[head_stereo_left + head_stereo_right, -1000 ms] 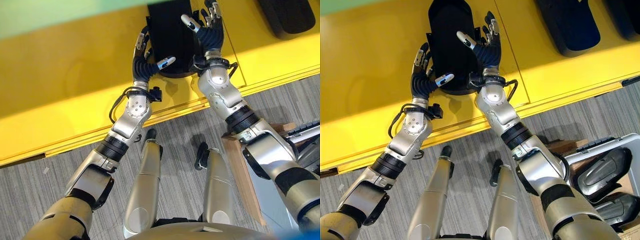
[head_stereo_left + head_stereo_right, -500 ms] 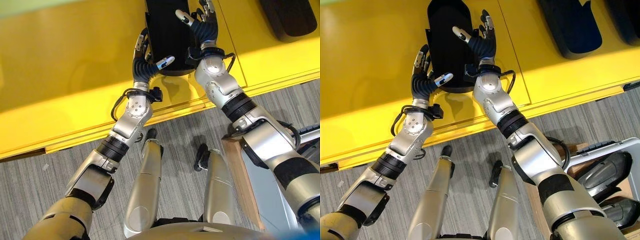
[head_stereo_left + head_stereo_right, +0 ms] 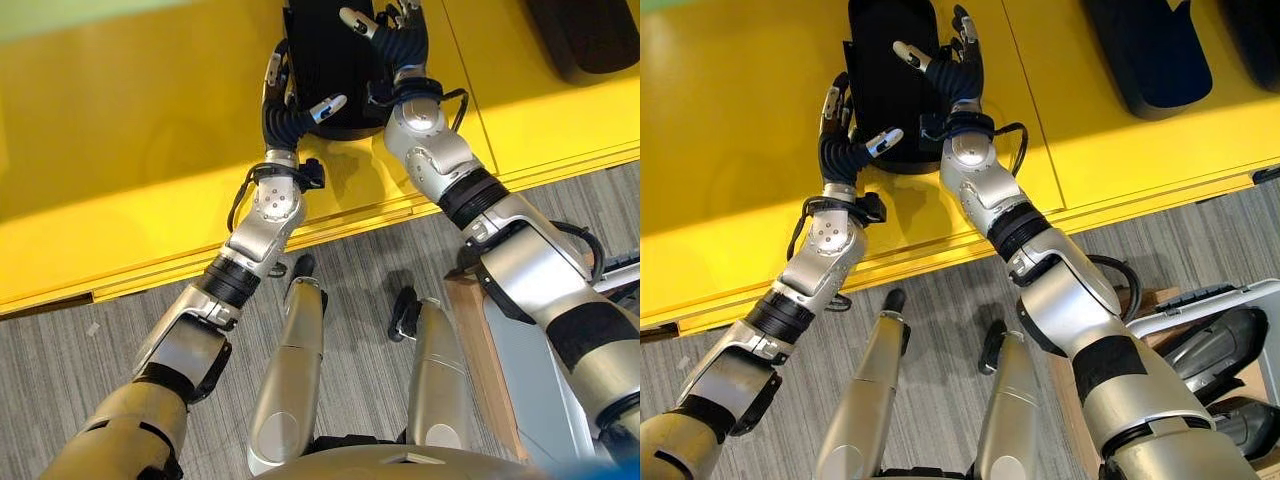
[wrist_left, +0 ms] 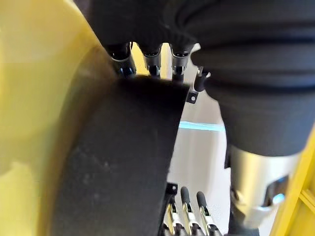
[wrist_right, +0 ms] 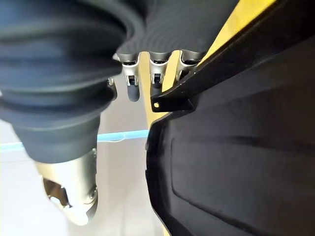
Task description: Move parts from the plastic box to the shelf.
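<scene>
A long black moulded plastic part (image 3: 885, 80) lies flat on the glossy yellow shelf surface (image 3: 730, 150), flanked by both hands. The left hand (image 3: 840, 150) is set against its left edge and the right hand (image 3: 950, 70) against its right edge, fingers straight and spread, nothing pinched. The part is best slid evenly from both sides, so that it is not skewed. Bare shelf is seen to the left; another dark part (image 3: 1145, 50) lies well apart on the right, and the shelf's front lip (image 3: 940, 250) is some way from the part's rounded end.
</scene>
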### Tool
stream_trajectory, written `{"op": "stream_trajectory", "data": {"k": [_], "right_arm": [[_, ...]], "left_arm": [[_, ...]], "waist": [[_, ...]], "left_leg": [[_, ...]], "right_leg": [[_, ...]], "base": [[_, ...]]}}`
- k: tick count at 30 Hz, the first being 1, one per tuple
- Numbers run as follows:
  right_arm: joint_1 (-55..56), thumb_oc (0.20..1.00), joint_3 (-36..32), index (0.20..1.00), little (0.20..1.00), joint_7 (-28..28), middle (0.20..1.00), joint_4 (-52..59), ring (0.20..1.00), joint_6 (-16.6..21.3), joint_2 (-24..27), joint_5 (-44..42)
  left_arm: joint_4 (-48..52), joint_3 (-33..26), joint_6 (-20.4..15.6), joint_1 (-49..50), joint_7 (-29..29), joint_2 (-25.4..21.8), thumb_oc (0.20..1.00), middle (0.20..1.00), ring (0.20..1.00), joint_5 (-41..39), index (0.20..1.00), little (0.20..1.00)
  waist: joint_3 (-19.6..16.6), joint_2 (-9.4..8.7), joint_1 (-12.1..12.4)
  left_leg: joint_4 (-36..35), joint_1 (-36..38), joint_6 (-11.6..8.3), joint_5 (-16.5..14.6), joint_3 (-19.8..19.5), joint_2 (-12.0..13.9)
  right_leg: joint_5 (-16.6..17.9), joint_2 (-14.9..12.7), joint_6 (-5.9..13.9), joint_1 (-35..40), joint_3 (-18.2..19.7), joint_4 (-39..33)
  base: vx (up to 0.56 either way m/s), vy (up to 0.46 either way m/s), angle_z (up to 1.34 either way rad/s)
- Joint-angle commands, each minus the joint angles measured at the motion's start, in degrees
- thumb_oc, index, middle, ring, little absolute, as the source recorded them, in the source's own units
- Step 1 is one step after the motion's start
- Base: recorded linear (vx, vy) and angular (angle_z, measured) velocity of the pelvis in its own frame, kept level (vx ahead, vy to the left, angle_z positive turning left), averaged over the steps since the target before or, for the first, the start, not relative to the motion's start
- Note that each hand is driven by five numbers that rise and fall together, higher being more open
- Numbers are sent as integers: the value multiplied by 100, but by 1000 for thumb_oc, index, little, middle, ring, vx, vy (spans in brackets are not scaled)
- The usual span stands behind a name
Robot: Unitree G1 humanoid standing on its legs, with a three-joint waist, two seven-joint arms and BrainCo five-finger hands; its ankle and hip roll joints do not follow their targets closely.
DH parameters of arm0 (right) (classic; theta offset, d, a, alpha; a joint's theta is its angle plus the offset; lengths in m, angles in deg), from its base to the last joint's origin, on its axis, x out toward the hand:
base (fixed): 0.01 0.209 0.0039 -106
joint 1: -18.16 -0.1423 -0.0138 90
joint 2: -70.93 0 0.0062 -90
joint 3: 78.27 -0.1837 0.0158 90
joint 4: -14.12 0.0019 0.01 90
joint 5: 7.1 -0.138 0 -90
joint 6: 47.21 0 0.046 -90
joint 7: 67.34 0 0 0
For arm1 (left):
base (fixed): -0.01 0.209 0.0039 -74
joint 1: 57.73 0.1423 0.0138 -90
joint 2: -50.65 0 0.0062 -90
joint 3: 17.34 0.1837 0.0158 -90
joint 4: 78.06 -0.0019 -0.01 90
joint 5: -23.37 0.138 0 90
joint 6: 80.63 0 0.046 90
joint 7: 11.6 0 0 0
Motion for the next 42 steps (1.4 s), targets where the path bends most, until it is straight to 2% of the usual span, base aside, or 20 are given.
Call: {"op": "stream_trajectory", "data": {"k": [1,7,12,19,30,37,42], "right_arm": [[-836,1000,113,1000,1000,178,1000,-193,1000,160,-215,155],[-1120,1000,259,1000,1000,163,1000,-623,1000,136,-282,180],[-1128,1000,308,1000,1000,145,1000,-630,1000,124,-250,233],[-1282,1000,381,1000,1000,77,1000,-728,1000,44,-102,490],[-1428,1000,438,1000,1000,99,1000,-950,1000,3,27,619],[-1372,1000,374,1000,1000,53,1000,-916,1000,39,81,554],[-1296,1000,268,1000,1000,-13,1000,-706,1000,106,229,529]], "left_arm": [[-87,322,-261,-526,-52,142,1000,1000,1000,-17,1000,1000],[-421,553,-304,-974,-27,440,1000,1000,1000,-112,1000,1000],[-341,592,-339,-886,-66,498,1000,1000,1000,-198,1000,1000],[306,632,-394,-143,-341,410,1000,1000,1000,-433,1000,1000],[686,848,-369,361,-586,377,1000,1000,1000,-486,1000,1000],[654,756,-373,350,-516,322,1000,1000,1000,-448,1000,1000],[699,479,-452,310,-344,181,1000,1000,1000,-345,1000,1000]], "waist": [[5,37,116],[-40,43,95],[-44,51,91],[-13,78,175],[49,100,268],[68,102,261],[51,111,245]], "left_leg": [[-308,-18,161,70,-82,269],[-319,-54,155,91,-89,261],[-331,-49,157,98,-96,262],[-345,-35,161,102,-123,226],[-410,17,162,117,-146,231],[-362,16,170,107,-147,231],[-369,61,166,85,-128,244]], "right_leg": [[85,-13,-47,278,219,-248],[107,0,-37,242,217,-252],[102,-5,-39,233,210,-241],[83,-2,-43,275,191,-221],[49,-24,-43,329,149,-209],[31,-26,-42,326,162,-173],[23,-21,-46,357,172,-195]], "base": [[0,0,0],[0,0,0],[0,0,0],[0,0,0],[0,0,0],[0,0,0],[0,0,0]]}}
